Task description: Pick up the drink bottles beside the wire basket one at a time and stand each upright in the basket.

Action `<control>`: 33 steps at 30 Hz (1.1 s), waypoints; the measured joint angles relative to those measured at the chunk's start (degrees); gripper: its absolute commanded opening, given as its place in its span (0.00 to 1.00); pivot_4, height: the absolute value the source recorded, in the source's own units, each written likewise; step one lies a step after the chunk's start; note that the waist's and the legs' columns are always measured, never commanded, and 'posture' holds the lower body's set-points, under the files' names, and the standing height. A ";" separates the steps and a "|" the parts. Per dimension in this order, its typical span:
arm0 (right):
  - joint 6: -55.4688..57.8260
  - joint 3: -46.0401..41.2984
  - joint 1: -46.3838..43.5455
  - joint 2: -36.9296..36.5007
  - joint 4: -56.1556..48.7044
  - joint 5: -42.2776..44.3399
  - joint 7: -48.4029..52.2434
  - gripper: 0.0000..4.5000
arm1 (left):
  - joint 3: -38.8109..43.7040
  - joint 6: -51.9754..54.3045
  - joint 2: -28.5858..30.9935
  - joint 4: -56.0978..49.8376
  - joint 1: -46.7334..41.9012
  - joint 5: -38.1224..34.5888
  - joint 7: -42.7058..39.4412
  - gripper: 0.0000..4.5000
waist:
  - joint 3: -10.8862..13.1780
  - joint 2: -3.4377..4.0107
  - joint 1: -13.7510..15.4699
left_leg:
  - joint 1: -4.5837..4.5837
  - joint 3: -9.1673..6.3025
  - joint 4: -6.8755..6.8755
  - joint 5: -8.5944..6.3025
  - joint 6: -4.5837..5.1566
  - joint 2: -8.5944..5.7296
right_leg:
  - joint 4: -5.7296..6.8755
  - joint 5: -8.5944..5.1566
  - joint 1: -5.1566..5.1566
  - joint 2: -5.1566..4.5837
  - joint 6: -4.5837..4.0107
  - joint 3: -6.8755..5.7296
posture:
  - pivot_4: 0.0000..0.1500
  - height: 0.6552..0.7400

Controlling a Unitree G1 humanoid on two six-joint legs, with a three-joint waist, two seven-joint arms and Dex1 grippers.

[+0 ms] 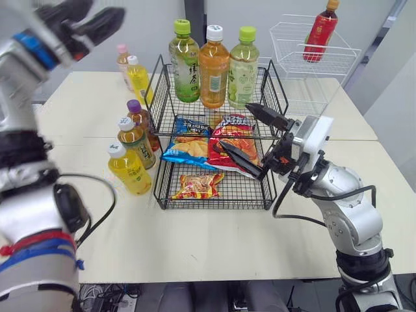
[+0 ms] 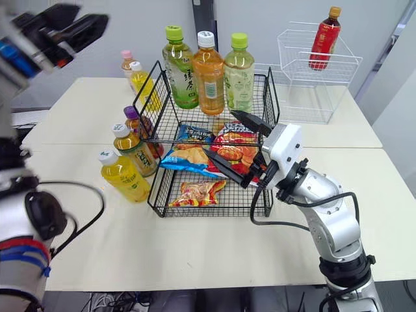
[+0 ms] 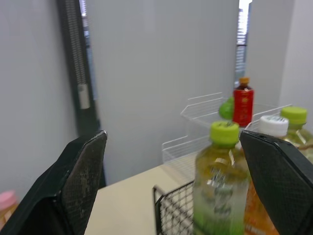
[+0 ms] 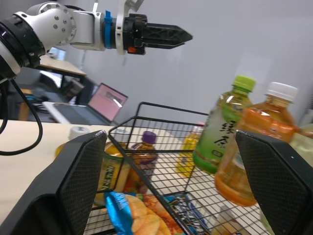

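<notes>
Right wrist view: right gripper [image 1: 237, 126] fingers [image 4: 80, 186] are gaping wide, holding nothing, basket [image 1: 211, 207] just ahead; left gripper [image 3: 173, 142] fingers [image 3: 83, 176] likewise gaping, empty.

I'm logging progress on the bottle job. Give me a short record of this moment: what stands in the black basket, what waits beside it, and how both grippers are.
black wire basket: three bottles upright along its far side; snack bags in front of them
beside basket: five bottles upright on the table, on the robot's left
left gripper: raised high, jaws apart, holding nothing
right gripper: over the basket's right side, jaws apart, holding nothing
white basket: red bottle inside
</notes>
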 measured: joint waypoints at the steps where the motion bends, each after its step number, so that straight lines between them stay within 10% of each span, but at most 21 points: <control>1: 0.03 0.14 -0.56 -0.55 1.26 1.15 1.83 1.00 | 2.50 2.02 0.94 -3.91 4.00 -0.97 1.27 1.00 | -0.02 -0.03 0.27 | -0.01 -0.01 0.00 0.00 0.00 0.02 | -0.01 0.00 0.00 0.00 0.00 -0.05 | 1.00 1.00; 6: 0.39 1.35 -5.12 -1.55 6.40 5.91 11.57 1.00 | 17.48 13.12 1.58 -24.31 24.89 -6.69 5.75 1.00 | -0.09 -0.13 0.93 | 0.00 -0.03 -0.01 -0.06 0.09 0.02 | -0.08 0.00 0.05 -0.02 0.00 -0.08 | 1.00 1.00; 18: 1.35 6.17 -9.49 -1.85 17.05 8.56 29.11 1.00 | 49.15 23.89 -24.00 -58.50 79.33 -30.07 8.93 1.00 | -0.12 -0.01 1.37 | 0.37 -0.29 -0.03 -0.17 0.25 0.03 | -0.18 -0.11 0.50 -0.07 -0.18 -0.30 | 1.00 1.00; 33: 1.34 6.28 -8.41 -0.67 16.72 7.80 27.11 1.00 | 41.95 8.35 -21.84 -62.52 91.60 -38.93 16.74 1.00 | -0.25 0.60 1.39 | 0.16 -0.07 -0.09 -0.52 0.63 0.01 | -0.98 0.08 0.53 -0.01 0.14 -0.06 | 1.00 1.00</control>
